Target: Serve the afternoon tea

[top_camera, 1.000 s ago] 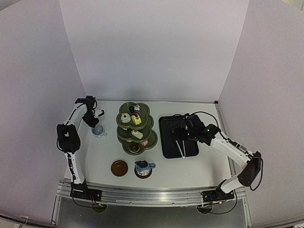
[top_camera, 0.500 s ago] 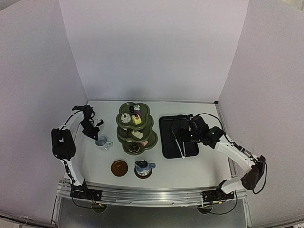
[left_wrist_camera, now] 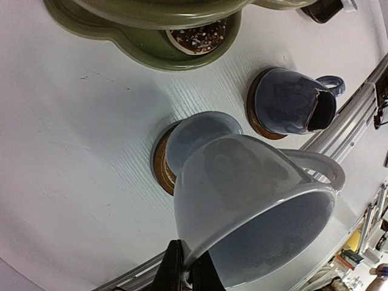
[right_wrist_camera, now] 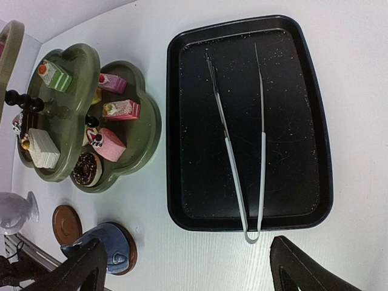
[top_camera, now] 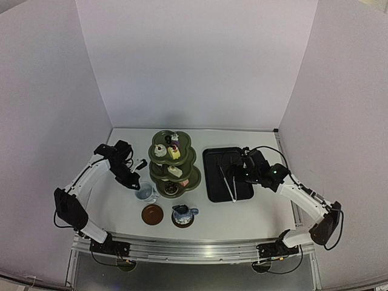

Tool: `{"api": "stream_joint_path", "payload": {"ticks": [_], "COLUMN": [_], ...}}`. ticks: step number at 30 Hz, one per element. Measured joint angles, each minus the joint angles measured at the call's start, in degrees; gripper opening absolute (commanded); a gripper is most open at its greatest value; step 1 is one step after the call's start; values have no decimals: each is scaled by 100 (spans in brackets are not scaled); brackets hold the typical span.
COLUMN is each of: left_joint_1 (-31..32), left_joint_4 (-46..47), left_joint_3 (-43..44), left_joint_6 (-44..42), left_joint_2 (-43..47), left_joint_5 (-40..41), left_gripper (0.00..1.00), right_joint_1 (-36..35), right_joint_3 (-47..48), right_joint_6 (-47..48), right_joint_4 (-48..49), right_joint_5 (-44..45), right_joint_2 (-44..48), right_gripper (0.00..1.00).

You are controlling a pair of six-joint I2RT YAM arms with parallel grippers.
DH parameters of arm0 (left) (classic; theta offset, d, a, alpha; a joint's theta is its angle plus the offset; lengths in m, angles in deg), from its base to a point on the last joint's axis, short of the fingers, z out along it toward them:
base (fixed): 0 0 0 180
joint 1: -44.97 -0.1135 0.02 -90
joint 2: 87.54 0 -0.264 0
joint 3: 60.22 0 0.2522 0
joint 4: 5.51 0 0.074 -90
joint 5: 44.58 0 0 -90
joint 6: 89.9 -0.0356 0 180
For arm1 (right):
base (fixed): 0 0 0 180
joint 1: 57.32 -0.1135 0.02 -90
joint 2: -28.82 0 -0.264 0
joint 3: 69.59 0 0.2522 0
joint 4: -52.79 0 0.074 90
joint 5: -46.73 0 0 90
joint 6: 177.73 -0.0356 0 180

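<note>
Pale-blue cup (left_wrist_camera: pixel 254 206) hangs tilted, seemingly above brown saucer (left_wrist_camera: pixel 160 168).

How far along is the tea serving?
Done: colourful pastries on the dark green three-tier stand; dark blue jug on one round brown saucer. In hand: left gripper holds the pale blue cup by the bare saucer. Left: setting it down there.

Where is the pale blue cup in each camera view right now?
Top external: pale blue cup left of centre, in front of the stand.
Left wrist: fills the lower middle, its rim pinched by the left tool.
Right wrist: far left edge, low.
Shared landmark: dark blue jug.
</note>
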Motion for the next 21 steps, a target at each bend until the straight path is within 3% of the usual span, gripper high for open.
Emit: {"api": "stream_joint_path", "payload": {"ticks": [13,21], "left_joint_1": [512,494], "left_joint_4": [81,25], "left_joint_3": [-267,-622], "left_joint_6": [1391,1795], "left_joint_2": [10,-560], "left_joint_5": [-369,6], "left_gripper": [0,0], "right_joint_1": [-9,-24], "right_joint_3": [-63,355], "right_joint_6": [-137,290], "right_joint_4": [0,2], "right_joint_5": [97,50], "right_joint_2": [5,-403], "right_gripper": [91,91]}}
